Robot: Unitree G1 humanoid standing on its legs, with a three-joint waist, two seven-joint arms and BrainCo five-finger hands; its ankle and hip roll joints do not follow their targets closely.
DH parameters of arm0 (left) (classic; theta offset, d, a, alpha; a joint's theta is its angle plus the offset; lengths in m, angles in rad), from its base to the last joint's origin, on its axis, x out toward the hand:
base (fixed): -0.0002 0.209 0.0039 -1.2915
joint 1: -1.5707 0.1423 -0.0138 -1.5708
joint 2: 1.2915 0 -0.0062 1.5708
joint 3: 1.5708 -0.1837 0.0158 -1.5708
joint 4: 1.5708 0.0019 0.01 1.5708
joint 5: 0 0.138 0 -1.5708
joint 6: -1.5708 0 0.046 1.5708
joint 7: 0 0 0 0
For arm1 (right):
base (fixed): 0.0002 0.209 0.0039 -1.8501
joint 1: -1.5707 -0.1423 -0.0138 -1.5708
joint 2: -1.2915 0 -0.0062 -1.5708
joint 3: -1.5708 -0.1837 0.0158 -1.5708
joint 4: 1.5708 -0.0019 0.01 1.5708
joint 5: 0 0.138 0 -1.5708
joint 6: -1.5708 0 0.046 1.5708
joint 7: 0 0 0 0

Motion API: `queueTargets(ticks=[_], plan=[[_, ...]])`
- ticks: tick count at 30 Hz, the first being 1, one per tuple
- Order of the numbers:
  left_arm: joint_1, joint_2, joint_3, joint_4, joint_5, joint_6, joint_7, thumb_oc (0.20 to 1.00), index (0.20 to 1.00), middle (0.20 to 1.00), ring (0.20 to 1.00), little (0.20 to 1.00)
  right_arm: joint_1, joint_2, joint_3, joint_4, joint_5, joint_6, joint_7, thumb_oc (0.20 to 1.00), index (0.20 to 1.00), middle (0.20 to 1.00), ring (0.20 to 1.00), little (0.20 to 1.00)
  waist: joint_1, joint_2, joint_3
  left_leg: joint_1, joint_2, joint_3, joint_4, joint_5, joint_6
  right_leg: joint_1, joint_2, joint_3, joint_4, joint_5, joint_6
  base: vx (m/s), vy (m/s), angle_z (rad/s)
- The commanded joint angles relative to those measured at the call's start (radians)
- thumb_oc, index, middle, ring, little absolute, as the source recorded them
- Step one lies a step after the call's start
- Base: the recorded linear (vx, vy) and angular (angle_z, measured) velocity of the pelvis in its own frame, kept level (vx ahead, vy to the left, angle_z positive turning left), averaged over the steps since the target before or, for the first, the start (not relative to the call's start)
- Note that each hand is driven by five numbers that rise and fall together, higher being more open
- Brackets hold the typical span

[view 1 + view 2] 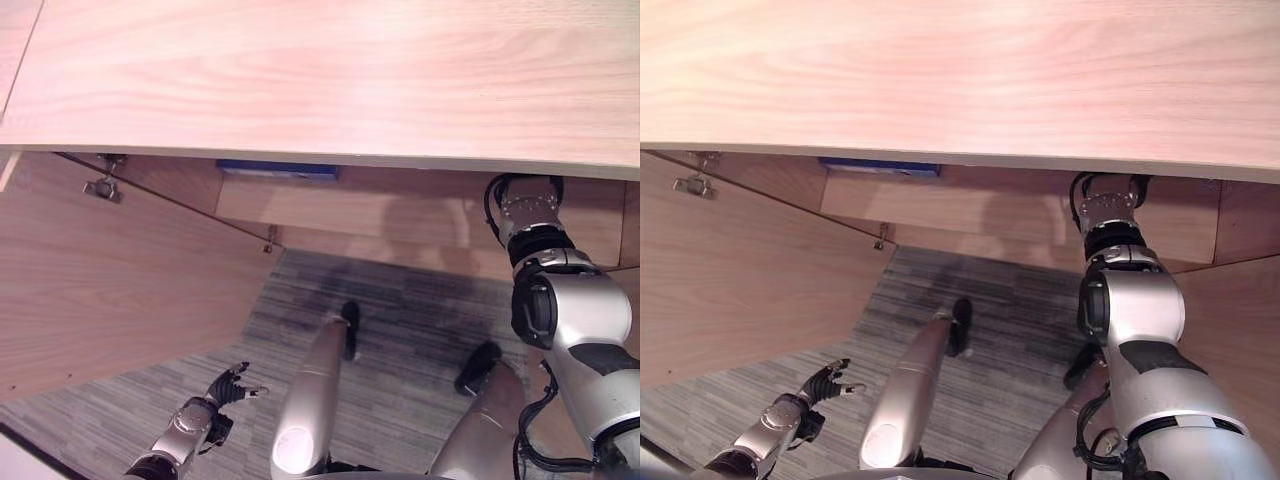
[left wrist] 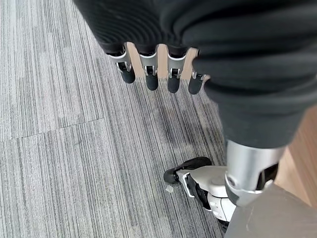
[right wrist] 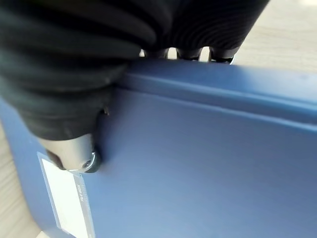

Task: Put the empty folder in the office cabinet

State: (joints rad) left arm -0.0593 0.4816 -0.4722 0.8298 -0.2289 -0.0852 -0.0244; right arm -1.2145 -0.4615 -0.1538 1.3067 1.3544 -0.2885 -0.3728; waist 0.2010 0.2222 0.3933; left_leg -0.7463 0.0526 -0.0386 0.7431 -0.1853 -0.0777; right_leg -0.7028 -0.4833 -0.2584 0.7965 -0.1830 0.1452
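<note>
Under the wooden cabinet top (image 1: pixel 320 70), the right hand (image 3: pixel 74 74) gripped the blue folder (image 3: pixel 208 163), thumb pressed against its cover; it needed sliding in level. The left hand (image 1: pixel 228 388) hung relaxed, empty, near the floor (image 1: pixel 400 330).

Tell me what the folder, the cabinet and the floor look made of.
Folder: likely smooth matte blue plastic, going by its even sheen, a moulded ridge and a white label.
Cabinet: light wood-grain board, probably laminate; the open door carries a metal hinge.
Floor: grey carpet tile with a fine striped weave and a visible seam.
</note>
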Motion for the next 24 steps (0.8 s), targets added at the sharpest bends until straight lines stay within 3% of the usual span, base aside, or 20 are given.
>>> queueTargets(ticks=[1,12,14,15,16,24], plan=[[0.000,0.074,-0.007,0.067,0.006,-0.005,0.007,1.000,1.000,1.000,1.000,1.000,-0.104,-0.141,0.035,-0.014,-0.051,-0.005,0.035,0.200,0.200,0.200,0.200,0.200,0.022,-0.012,-0.022,0.021,0.035,-0.045,-0.060,-0.058,-0.050,0.035,0.021,0.010,0.065,-0.120,0.065,0.00,0.000,0.00],[-0.002,0.069,0.005,0.075,0.006,-0.003,0.015,1.000,1.000,1.000,1.000,1.000,-0.107,-0.136,0.045,0.016,-0.068,0.016,0.034,0.200,0.200,0.200,0.200,0.200,0.026,-0.015,-0.019,0.017,0.034,-0.053,-0.057,-0.057,-0.051,0.039,0.026,0.006,0.071,-0.128,0.062,0.00,0.000,0.00],[-0.003,0.067,0.005,0.077,0.007,-0.003,0.017,1.000,1.000,1.000,1.000,1.000,-0.106,-0.135,0.044,0.019,-0.067,0.017,0.034,0.391,0.391,0.391,0.391,0.391,0.025,-0.016,-0.018,0.017,0.034,-0.053,-0.056,-0.058,-0.052,0.039,0.026,0.007,0.071,-0.129,0.062,0.00,0.000,0.00],[-0.003,0.065,0.006,0.078,0.007,-0.003,0.018,1.000,1.000,1.000,1.000,1.000,-0.104,-0.135,0.045,0.022,-0.070,0.019,0.033,0.727,0.727,0.727,0.727,0.727,0.025,-0.016,-0.018,0.016,0.033,-0.052,-0.057,-0.057,-0.052,0.038,0.027,0.008,0.072,-0.129,0.060,0.00,0.000,0.00],[-0.005,0.064,0.007,0.080,0.007,-0.003,0.021,1.000,1.000,1.000,1.000,1.000,-0.102,-0.134,0.046,0.024,-0.071,0.022,0.034,1.000,1.000,1.000,1.000,1.000,0.025,-0.017,-0.018,0.015,0.033,-0.052,-0.058,-0.057,-0.052,0.038,0.028,0.009,0.071,-0.130,0.059,0.00,0.000,0.00],[-0.004,0.057,0.012,0.102,0.010,-0.001,0.039,1.000,1.000,1.000,1.000,1.000,-0.104,-0.138,0.047,0.085,-0.083,0.056,0.006,1.000,1.000,1.000,1.000,1.000,0.020,-0.028,-0.019,0.022,0.038,-0.051,-0.066,-0.054,-0.055,0.047,0.036,0.008,0.066,-0.131,0.055,0.00,0.000,0.00]])
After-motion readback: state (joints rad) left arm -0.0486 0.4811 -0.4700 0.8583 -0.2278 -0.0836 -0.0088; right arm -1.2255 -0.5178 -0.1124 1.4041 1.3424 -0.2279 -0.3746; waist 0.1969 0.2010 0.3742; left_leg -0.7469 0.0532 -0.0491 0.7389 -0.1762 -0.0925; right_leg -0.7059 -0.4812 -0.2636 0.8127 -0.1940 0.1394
